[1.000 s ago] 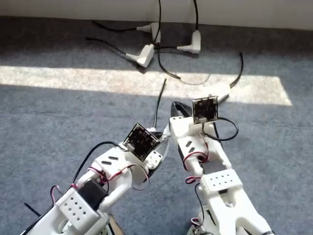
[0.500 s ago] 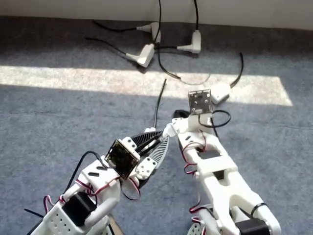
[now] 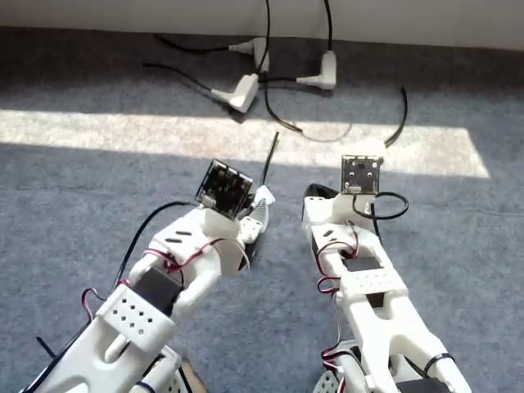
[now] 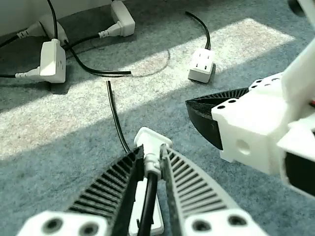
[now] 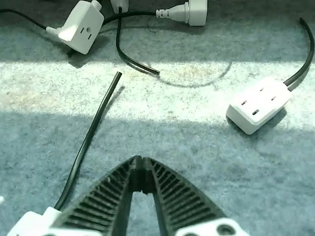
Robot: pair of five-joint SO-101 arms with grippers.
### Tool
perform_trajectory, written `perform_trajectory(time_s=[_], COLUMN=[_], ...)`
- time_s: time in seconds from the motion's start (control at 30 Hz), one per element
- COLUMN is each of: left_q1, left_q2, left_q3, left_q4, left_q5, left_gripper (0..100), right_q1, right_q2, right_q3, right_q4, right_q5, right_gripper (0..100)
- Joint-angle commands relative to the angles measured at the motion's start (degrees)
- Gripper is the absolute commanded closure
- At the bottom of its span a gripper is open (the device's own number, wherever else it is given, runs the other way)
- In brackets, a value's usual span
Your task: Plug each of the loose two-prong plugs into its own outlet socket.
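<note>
Your left claw (image 4: 151,156) grips white plug (image 4: 153,140), seemingly by its body; right claw (image 5: 142,172) clenched empty, socket (image 5: 259,104) well ahead.

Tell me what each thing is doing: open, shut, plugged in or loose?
Left gripper: shut on the plug.
Plug: held, not plugged in.
Right gripper: shut, empty.
Near socket: empty, lying on the carpet.
Far socket: empty, lying on the carpet.
</note>
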Motion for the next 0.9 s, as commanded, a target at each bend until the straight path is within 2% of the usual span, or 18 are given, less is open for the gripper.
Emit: perform_trajectory(time_s=[0.0, 0.23, 0.43, 0.5, 0.6, 0.77, 0.87], left_q1=[-3.2, -3.5, -3.0, -3.0, -3.1, -3.5, -3.1], left_q2=[11.7, 29.3, 41.9, 43.0, 42.7, 40.5, 40.4], left_q3=[-16.5, -37.4, -43.3, -43.4, -46.5, -53.1, -53.8], left_q4=[9.6, 27.3, 30.8, 31.6, 37.1, 48.1, 51.9], left_q5=[6.4, 8.8, 9.0, 9.0, 9.2, 22.8, 28.6], left_gripper=[99, 99, 99, 99, 99, 99, 99], right_q1=[0.7, 0.7, 0.7, 0.7, 0.7, 0.7, 0.8], right_q2=[-1.6, 5.7, 6.7, 6.6, 6.6, 6.5, 6.5], right_q3=[-0.3, -0.7, -1.1, -1.1, -1.1, -1.1, -1.1], right_q4=[0.0, -6.5, -6.5, -6.5, -6.5, -6.5, -6.5], right_q5=[-1.1, -1.1, -1.3, -1.4, -1.4, -1.4, -1.4], right_gripper=[99.2, 99.2, 99.2, 99.2, 99.2, 99.2, 99.2])
